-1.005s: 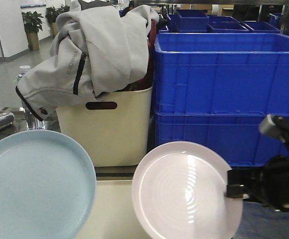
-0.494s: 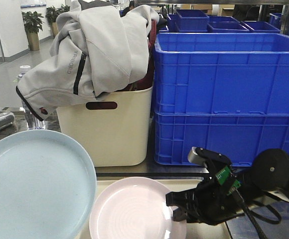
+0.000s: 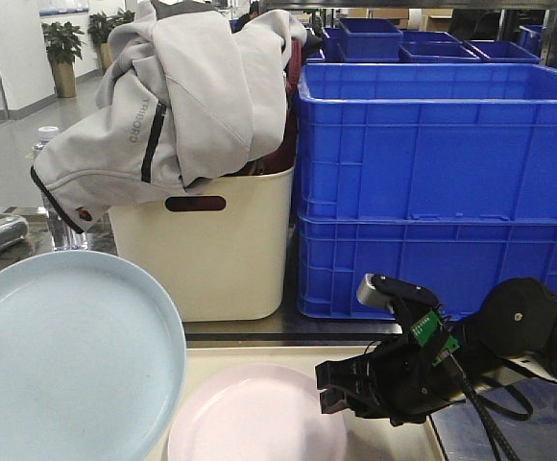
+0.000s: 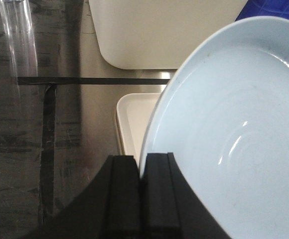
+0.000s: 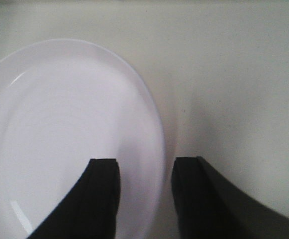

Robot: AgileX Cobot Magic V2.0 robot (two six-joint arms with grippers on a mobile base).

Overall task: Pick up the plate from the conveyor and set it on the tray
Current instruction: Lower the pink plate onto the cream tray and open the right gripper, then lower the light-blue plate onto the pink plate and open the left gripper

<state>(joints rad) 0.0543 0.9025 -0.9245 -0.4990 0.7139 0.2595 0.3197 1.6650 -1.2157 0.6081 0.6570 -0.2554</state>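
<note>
One pink plate [image 3: 250, 423] down, one blue plate [image 3: 67, 355] aloft

The right gripper [image 5: 145, 169] stands parted around the pink plate's rim, holding nothing. That plate lies flat on the tray [image 5: 234, 74], lower centre of the front view. The left gripper [image 4: 141, 162] pinches the blue plate by its edge. On pulling back, a finger could snag the pink rim; the thin pinch could slip. Two plates, one tray.

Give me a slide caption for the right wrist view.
Open right gripper straddles the rim of the pink plate lying on the tray.
</note>
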